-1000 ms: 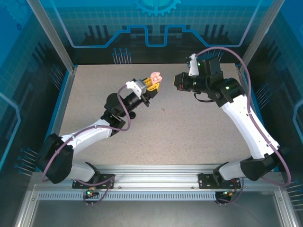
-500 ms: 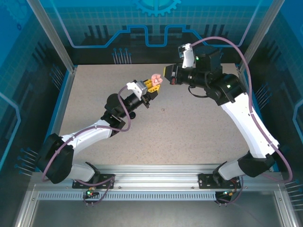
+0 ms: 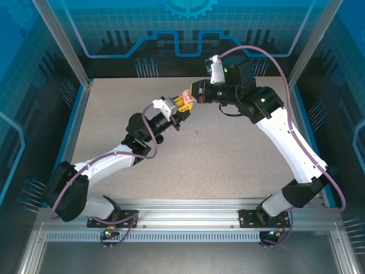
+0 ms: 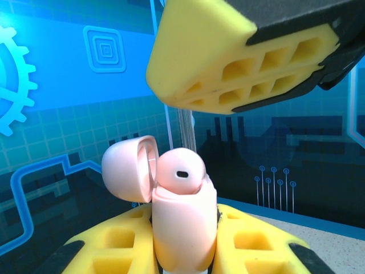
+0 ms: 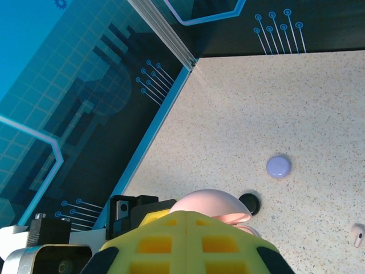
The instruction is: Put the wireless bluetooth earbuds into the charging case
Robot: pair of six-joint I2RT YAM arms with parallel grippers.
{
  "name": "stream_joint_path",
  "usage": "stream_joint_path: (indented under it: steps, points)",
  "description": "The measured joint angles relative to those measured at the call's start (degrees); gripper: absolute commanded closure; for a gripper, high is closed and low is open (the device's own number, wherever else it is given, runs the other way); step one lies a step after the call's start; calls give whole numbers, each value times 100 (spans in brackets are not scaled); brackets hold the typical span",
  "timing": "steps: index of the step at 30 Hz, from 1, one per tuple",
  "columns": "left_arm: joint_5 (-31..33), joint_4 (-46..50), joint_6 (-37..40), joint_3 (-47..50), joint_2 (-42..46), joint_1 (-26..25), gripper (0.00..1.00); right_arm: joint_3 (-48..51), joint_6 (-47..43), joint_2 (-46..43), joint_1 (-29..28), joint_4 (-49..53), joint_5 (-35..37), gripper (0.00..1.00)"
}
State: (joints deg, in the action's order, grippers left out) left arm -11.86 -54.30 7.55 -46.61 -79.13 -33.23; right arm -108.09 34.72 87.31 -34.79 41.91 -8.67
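Note:
My left gripper point(image 4: 183, 224) is shut on a pale pink charging case point(image 4: 183, 220), held upright above the table, its lid point(image 4: 126, 174) swung open to the left. A pale pink earbud point(image 4: 179, 171) stands in the case with its rounded head sticking out. My right gripper point(image 4: 228, 57) hangs shut just above the case, nothing visible between its yellow fingers. From above, the right gripper point(image 3: 195, 93) nearly touches the case point(image 3: 186, 95) in the left gripper point(image 3: 183, 103). The right wrist view looks past its shut fingers point(image 5: 142, 245) onto the pink lid point(image 5: 211, 204).
On the speckled table below lie a lavender round case point(image 5: 279, 166), a black round case point(image 5: 249, 202) and a loose pale earbud point(image 5: 357, 234) at the right edge. A blue wall point(image 5: 154, 134) borders the table's left side.
My right arm has swung left and its shut gripper has come right up to the pink case. The left arm and the case have stayed still.

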Motion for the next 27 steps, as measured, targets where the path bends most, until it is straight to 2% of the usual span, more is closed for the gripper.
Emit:
stream_joint_path:
  steps: [27]
  points:
    - [2,-2,7,-17,0,7,100,343,127,-94,-85,-225,-81,100]
